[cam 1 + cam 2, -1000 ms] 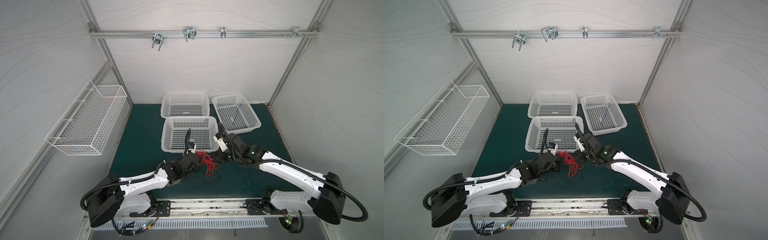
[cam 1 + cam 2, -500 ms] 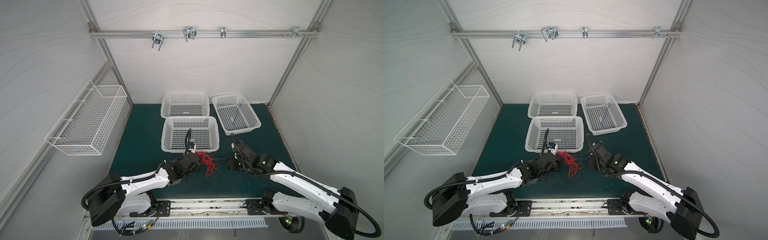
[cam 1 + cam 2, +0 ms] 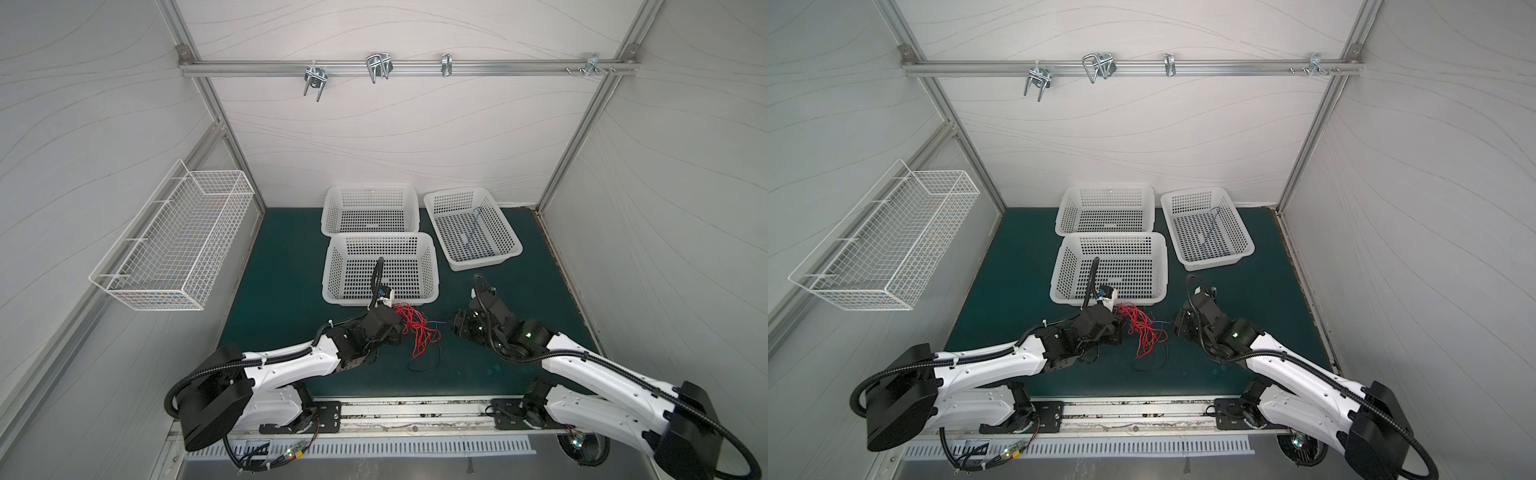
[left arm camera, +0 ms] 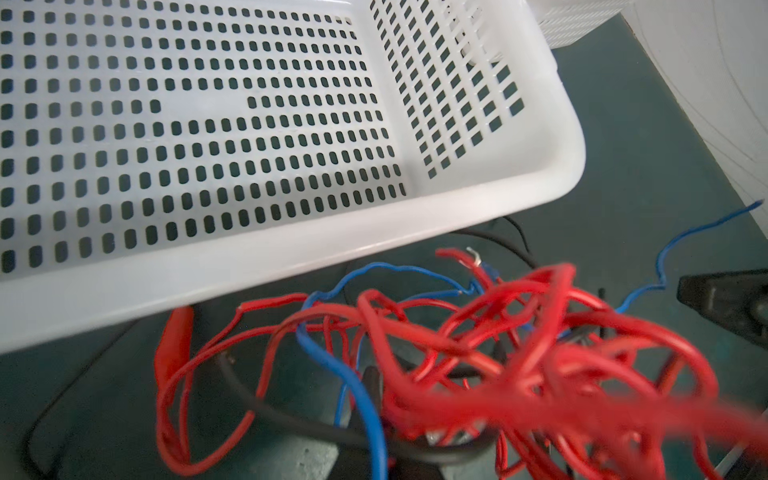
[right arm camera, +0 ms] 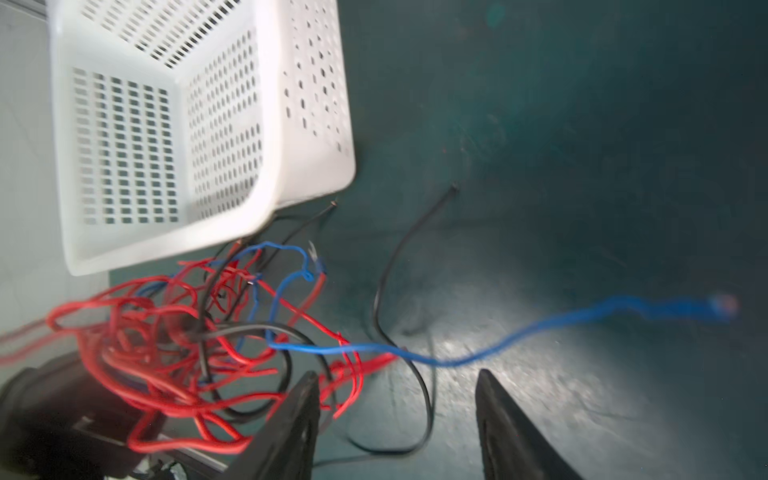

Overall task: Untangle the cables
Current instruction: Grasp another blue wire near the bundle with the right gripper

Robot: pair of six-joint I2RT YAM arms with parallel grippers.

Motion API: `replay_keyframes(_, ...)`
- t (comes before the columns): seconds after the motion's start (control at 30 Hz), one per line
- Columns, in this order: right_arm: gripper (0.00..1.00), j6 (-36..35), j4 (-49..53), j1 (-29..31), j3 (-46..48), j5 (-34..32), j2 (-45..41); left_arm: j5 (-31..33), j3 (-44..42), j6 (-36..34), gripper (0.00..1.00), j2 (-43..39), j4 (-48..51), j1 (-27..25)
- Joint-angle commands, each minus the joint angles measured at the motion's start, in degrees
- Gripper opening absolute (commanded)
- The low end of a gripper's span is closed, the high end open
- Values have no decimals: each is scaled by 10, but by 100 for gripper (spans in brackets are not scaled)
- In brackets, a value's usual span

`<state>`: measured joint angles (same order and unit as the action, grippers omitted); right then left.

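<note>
The cables (image 3: 415,328) (image 3: 1142,328) are a tangle of mostly red wires with some blue and black ones, on the green mat just in front of the front basket. My left gripper (image 3: 395,328) (image 3: 1119,328) is shut on the tangle's left side. In the left wrist view the cables (image 4: 519,353) hide its jaws. My right gripper (image 3: 455,328) (image 3: 1177,326) sits just right of the tangle, open and holding nothing. In the right wrist view a blue wire (image 5: 498,353) and a black loop (image 5: 415,374) run past the open right gripper (image 5: 397,399).
Three white perforated baskets stand on the mat: the front one (image 3: 332,266), one behind it (image 3: 328,208), and one at the back right (image 3: 511,241) with a blue wire (image 3: 473,232) in it. A wire basket (image 3: 174,241) hangs on the left wall. Hooks (image 3: 378,70) hang from the back rail.
My right gripper has moved from the front basket's right corner down to the mat, right of the tangle, and its jaws have widened. The left arm has stayed put.
</note>
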<state>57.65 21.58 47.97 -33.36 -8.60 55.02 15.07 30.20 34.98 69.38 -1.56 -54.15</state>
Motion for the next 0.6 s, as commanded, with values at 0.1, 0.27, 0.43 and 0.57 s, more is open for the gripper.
replay_keyframes(0.1,60,16,-67,-21,-14,11,42,-6,23,12,0,0,-37,1)
replay_keyframes(0.27,58,-13,-32,-20,-50,15,67,6,25,15,0,1,-35,1)
replay_keyframes(0.43,54,-37,5,-15,-70,16,61,24,30,27,0,4,-28,1)
replay_keyframes(0.57,53,-48,39,-12,-91,25,57,28,40,35,0,19,-21,1)
